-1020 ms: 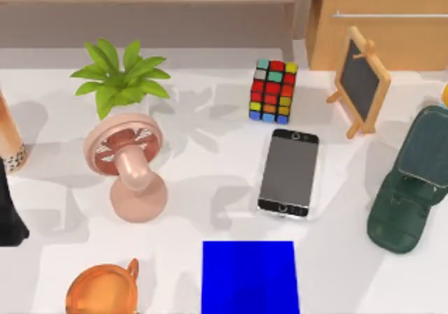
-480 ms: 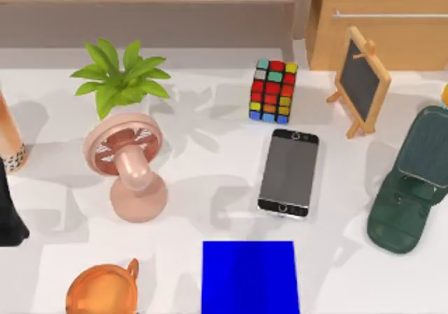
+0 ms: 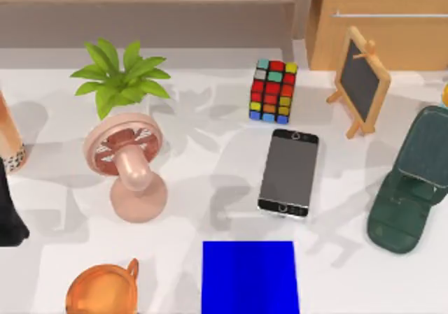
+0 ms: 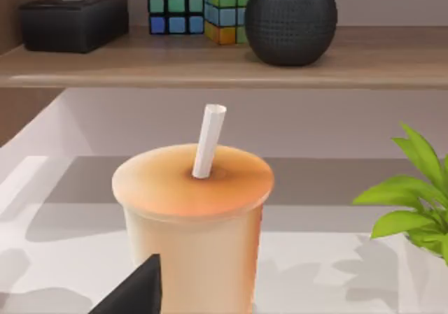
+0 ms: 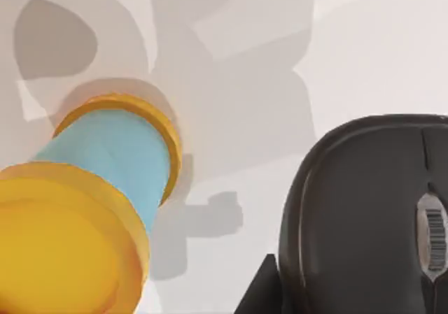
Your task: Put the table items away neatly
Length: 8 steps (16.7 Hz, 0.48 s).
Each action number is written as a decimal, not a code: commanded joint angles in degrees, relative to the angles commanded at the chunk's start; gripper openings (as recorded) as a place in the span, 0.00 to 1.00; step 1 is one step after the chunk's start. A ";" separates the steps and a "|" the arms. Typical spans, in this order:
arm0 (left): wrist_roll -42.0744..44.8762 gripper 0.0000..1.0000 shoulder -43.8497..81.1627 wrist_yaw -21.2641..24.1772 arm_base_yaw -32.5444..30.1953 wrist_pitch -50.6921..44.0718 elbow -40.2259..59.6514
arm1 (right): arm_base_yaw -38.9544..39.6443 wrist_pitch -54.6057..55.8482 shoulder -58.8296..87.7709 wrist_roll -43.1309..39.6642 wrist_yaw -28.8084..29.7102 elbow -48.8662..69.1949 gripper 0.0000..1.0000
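Observation:
The smartphone [image 3: 288, 173], with a grey screen and black-silver frame, lies flat at the table's middle right, below the puzzle cube [image 3: 274, 90]. The black mouse [image 5: 364, 216] looms close in the right wrist view, beside one dark fingertip [image 5: 261, 294] of my right gripper. My right arm [image 3: 409, 188] is out of sight in the top view. My left arm [image 3: 10, 209] stays at the left edge, one fingertip [image 4: 136, 294] showing before a straw cup [image 4: 192, 216].
A pink desk fan [image 3: 130, 166] and a potted plant [image 3: 120, 76] stand at the left. A blue mat [image 3: 250, 277] lies at the front, an orange mug [image 3: 103, 290] beside it. A small chalkboard easel [image 3: 360, 81] stands back right. A yellow-and-blue cylinder [image 5: 91, 202] lies near the mouse.
The arm shadows across the middle of the table have moved. The smartphone, cube and fan have stayed put.

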 joint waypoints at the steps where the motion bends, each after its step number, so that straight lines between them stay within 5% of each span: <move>1: 0.00 1.00 0.00 0.00 0.00 0.00 0.00 | 2.81 0.85 -1.53 1.85 -0.47 -0.62 0.00; 8: 0.00 1.00 0.00 0.00 0.00 0.00 0.00 | 32.59 10.72 -12.24 19.52 -1.95 -9.58 0.00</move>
